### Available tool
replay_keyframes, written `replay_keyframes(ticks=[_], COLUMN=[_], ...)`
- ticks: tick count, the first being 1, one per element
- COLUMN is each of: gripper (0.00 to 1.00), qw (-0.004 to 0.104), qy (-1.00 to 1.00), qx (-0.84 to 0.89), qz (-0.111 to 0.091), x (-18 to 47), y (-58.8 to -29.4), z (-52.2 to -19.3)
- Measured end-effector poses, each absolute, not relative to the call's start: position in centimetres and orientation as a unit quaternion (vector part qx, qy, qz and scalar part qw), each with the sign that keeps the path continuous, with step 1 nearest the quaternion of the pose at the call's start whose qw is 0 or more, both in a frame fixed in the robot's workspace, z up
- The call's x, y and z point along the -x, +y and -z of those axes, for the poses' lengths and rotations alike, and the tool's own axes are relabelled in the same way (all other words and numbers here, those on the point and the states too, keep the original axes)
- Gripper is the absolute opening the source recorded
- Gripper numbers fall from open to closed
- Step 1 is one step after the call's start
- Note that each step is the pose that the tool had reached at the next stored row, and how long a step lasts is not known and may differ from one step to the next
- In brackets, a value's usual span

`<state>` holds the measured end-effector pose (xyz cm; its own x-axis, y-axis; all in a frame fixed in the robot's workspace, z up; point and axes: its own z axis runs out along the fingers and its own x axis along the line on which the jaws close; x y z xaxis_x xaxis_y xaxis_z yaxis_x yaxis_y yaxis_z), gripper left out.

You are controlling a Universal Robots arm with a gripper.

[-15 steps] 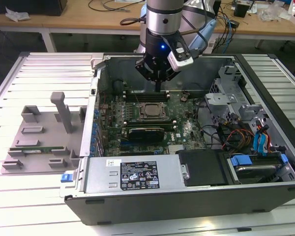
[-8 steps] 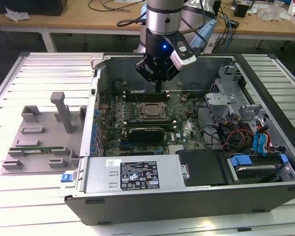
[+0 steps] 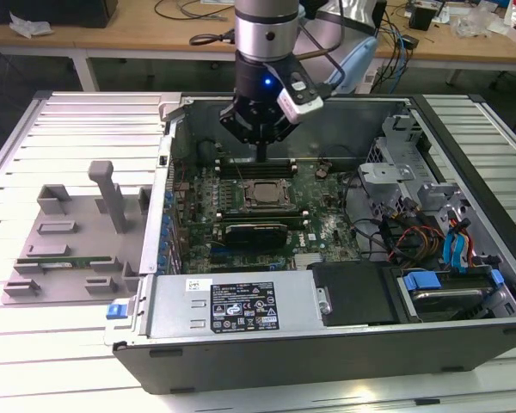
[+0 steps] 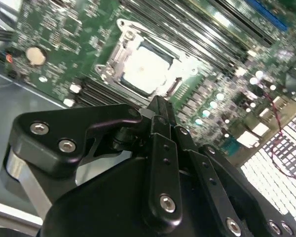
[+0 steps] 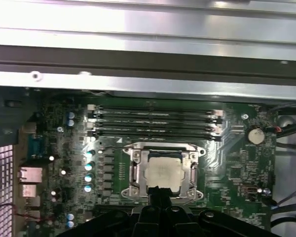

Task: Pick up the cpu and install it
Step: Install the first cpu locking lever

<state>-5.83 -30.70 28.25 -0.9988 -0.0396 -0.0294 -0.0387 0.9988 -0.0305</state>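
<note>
The cpu (image 3: 263,194) lies flat in its metal-framed socket on the green motherboard inside the open computer case (image 3: 327,344). Both wrist views show its silver-grey top: the cpu (image 4: 147,69) and the cpu (image 5: 165,173). My gripper (image 3: 262,153) hangs above the socket, on the side of the memory slots. Its black fingertips (image 4: 158,102) are pressed together with nothing between them. In the first wrist view the gripper (image 5: 158,190) ends at the edge of the socket frame, above the chip.
A grey plastic tray with upright posts (image 3: 77,232) lies on the slatted table at the exterior view's left. A long black card (image 3: 256,232) sits just in front of the socket. Memory slots (image 5: 155,121), the power supply (image 3: 232,305), and the drive cage and cables (image 3: 439,224) crowd the case.
</note>
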Motion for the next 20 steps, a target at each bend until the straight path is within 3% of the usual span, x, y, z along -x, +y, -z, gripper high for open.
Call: replay_keyframes(ticks=[20], gripper=[0.11], qw=[0.015], qy=[1.000], qx=[0.020], qz=[0.015], x=[11.4], y=[-28.1], z=[-26.3])
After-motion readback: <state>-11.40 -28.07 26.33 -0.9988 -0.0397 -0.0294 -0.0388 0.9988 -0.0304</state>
